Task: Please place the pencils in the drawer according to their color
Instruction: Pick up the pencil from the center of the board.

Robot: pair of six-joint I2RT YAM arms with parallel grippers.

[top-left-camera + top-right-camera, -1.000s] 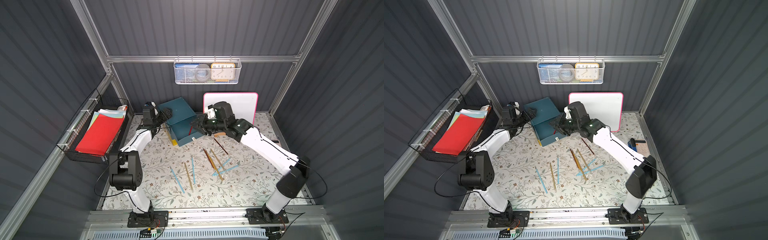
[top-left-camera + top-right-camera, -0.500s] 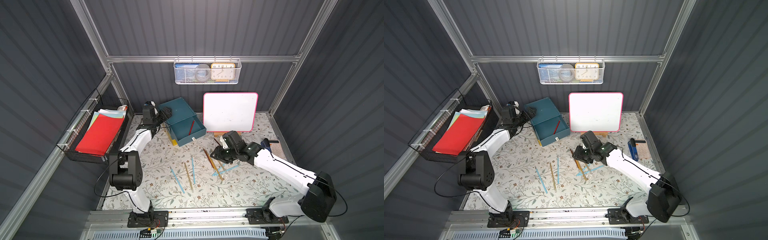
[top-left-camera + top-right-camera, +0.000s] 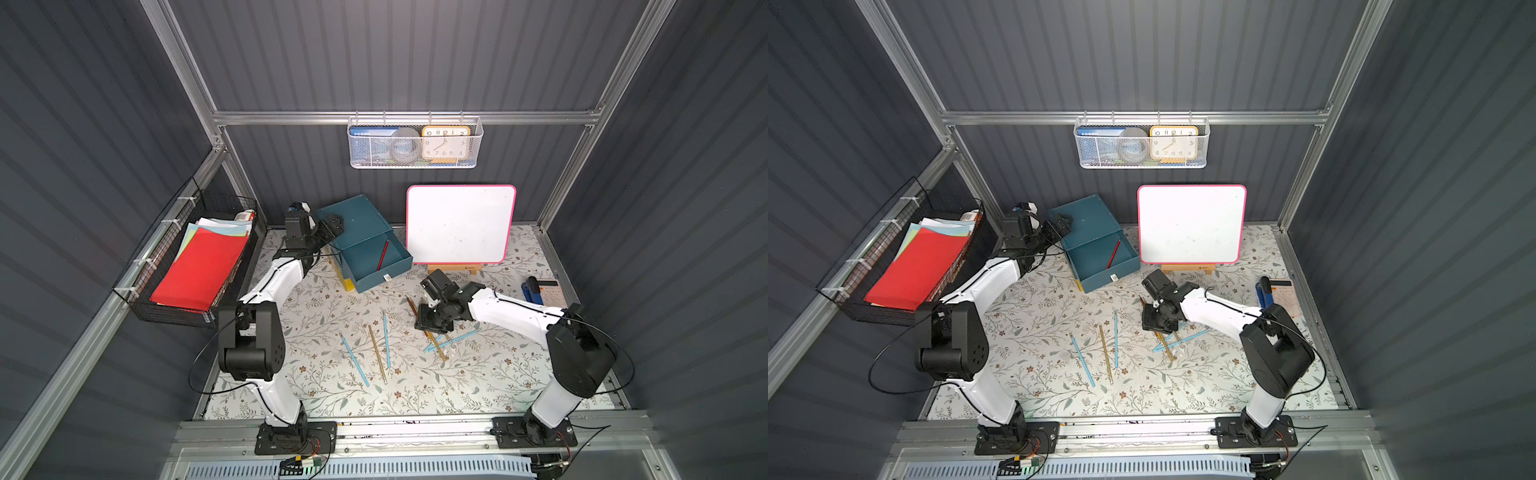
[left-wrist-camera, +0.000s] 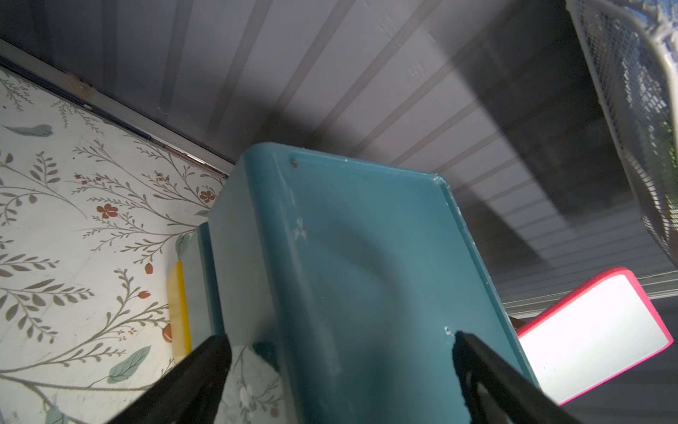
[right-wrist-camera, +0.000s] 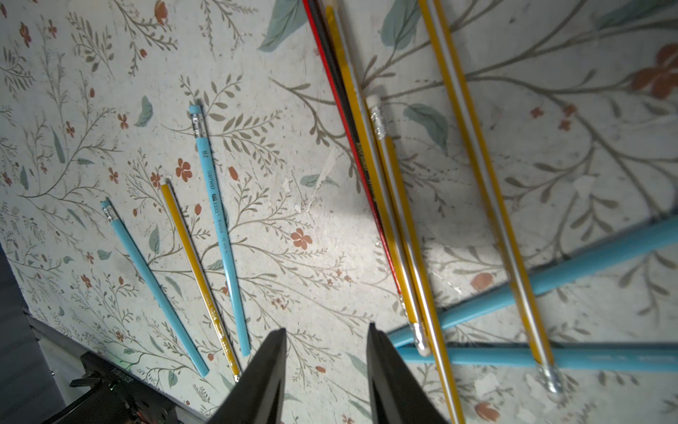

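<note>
right jaws hang spread, empty, over the tangled pencils (image 5: 400,235), whiteboard (image 3: 459,224) and open drawer (image 3: 378,279) close behind, loose pencils in front; left jaws spread at the cabinet (image 4: 367,257).

Glossy lacquered pencils (image 5: 220,227), matt scuffed teal plastic cabinet (image 4: 367,275), white metal mesh basket (image 3: 415,166)

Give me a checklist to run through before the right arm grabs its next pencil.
1. Right gripper open and empty: ok.
2. Drawer open for drop-off: ok; a stored red pencil lies inside.
3. Loose red pencil free of neighbours: not ok, it lies against yellow pencils.
4. Blue pencils uncovered: not ok, yellow ones cross over them.
5. Left gripper bracing the cabinet: cannot tell; jaws spread wide, contact unclear.
</note>
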